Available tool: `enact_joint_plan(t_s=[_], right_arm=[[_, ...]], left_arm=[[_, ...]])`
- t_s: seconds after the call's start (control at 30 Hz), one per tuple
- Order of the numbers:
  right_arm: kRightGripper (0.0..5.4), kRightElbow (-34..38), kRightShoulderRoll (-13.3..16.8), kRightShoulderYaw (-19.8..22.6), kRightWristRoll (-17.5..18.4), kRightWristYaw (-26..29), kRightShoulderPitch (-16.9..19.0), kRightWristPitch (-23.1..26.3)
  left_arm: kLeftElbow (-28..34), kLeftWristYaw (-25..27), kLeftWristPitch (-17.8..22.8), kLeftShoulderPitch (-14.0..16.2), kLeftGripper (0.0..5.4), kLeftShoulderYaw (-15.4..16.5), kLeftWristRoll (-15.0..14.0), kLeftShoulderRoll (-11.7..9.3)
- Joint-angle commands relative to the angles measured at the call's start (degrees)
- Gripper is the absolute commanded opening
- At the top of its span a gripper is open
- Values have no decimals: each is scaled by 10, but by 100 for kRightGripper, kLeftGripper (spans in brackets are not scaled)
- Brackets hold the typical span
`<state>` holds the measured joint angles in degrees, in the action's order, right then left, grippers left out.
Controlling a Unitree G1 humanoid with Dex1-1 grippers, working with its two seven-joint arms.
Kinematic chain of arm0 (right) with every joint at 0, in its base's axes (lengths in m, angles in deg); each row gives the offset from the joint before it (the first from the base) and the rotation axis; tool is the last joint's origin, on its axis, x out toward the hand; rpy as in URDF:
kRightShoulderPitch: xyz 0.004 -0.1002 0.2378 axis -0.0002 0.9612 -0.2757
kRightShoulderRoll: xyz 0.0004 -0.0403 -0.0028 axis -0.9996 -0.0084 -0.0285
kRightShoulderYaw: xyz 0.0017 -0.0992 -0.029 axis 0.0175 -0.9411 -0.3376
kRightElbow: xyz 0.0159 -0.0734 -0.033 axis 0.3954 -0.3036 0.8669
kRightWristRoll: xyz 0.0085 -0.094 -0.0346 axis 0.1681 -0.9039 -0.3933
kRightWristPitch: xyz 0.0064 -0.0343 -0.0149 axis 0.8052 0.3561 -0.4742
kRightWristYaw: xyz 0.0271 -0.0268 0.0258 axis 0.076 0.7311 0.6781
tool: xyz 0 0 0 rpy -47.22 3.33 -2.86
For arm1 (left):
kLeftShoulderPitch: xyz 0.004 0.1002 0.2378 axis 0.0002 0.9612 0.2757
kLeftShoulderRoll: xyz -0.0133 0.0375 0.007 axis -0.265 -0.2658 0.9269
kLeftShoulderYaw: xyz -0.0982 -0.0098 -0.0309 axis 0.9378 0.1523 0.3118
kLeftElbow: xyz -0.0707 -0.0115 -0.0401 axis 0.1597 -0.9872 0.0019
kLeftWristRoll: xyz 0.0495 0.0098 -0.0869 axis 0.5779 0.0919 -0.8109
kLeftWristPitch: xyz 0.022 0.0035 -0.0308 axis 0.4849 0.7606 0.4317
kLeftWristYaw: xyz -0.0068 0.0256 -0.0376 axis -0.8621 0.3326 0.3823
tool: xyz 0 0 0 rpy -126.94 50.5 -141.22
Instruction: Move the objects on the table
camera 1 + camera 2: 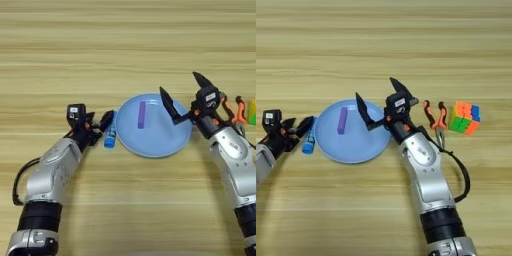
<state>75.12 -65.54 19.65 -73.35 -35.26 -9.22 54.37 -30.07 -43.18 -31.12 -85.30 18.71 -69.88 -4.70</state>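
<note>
Right, your round light-blue plate (165,145) has the thin purple bar (142,114) on it, R gripper (184,98) spread wide over its right rim, L gripper (98,123) open w/ the blue tube (110,136) just right of it, multicoloured puzzle cube (464,118) well right.

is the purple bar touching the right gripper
Apart. In the left eye view the purple bar lies on the plate, with bare plate between it and the open right gripper.
</note>
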Motion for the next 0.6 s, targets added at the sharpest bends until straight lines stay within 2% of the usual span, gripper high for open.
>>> enact_joint_plan(t_s=[0.03, 0.43, 0.53, 0.6], right_arm=[[540, 2, 0, 2, 0, -3, -2, 1], [540, 12, 3, 8, -10, -25, 0, -4], [540, 10, 4, 12, -15, -34, -1, -7], [540, 7, 3, 15, -14, -37, -2, -9]], left_arm=[[10, -6, 6, 3, 402, 3, 7, 0], [33, -2, -9, 4, 502, 25, -15, 12], [38, -7, -25, 4, 524, 30, -7, 16], [38, -23, -54, 4, 538, 31, 15, 16]])
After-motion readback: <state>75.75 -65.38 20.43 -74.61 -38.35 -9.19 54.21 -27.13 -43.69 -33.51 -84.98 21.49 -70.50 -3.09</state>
